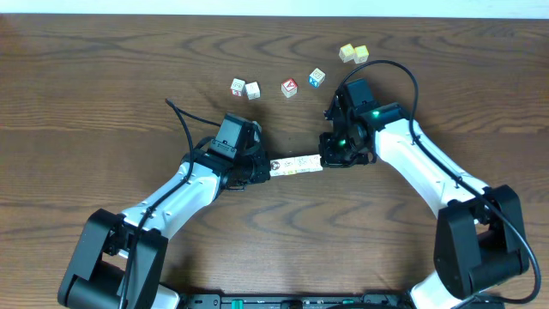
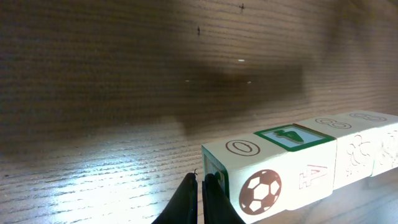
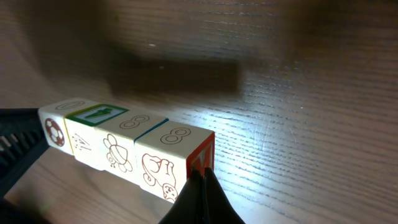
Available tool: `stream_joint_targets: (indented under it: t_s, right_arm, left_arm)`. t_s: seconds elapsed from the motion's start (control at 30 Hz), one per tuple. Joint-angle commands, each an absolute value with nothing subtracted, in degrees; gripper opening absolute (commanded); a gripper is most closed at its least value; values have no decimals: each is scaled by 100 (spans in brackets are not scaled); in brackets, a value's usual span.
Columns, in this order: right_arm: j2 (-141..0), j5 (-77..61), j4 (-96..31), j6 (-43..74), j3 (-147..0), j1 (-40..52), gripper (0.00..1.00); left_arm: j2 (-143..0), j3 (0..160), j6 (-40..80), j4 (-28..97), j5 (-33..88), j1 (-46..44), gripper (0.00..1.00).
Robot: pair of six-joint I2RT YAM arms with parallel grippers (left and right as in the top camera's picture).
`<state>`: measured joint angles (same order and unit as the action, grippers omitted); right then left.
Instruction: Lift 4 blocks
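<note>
Four white picture blocks (image 1: pixel 296 165) form one straight row, end to end, between my two grippers. In the left wrist view the row (image 2: pixel 273 168) shows a football, a green-framed top and faint ovals. My left gripper (image 2: pixel 200 182) is shut, nothing between its fingers, its tips pressed against the row's near end face. In the right wrist view the row (image 3: pixel 124 146) ends in a red-edged face, and my shut right gripper (image 3: pixel 201 174) presses on it. The row's shadow lies apart from it on the wood, so it hangs above the table. From overhead, left gripper (image 1: pixel 268 169) and right gripper (image 1: pixel 324 160) flank the row.
Loose cubes lie behind the arms on the wooden table (image 1: pixel 103 103): two white ones with pink edges (image 1: pixel 244 88), a red-faced one (image 1: pixel 289 87), a blue-sided one (image 1: pixel 316 78), and two pale yellow ones (image 1: pixel 353 53). Black cables loop over both arms.
</note>
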<state>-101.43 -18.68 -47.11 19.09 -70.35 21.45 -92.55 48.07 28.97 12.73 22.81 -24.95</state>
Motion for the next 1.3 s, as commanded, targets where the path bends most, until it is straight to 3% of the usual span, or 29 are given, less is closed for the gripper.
stream_joint_targets:
  t_s: [0.0,1.27]
  right_arm:
    - [-10060,-2602,-4700,1973,-7153,2261,1]
    - [-9653,-2770,-4805,2145,-7153,2261,1]
  left_arm:
    - [-9105,4880,2976,1197,2902,-2587,7]
    - [-8549,4880,3312,1367,3179,-2587,7]
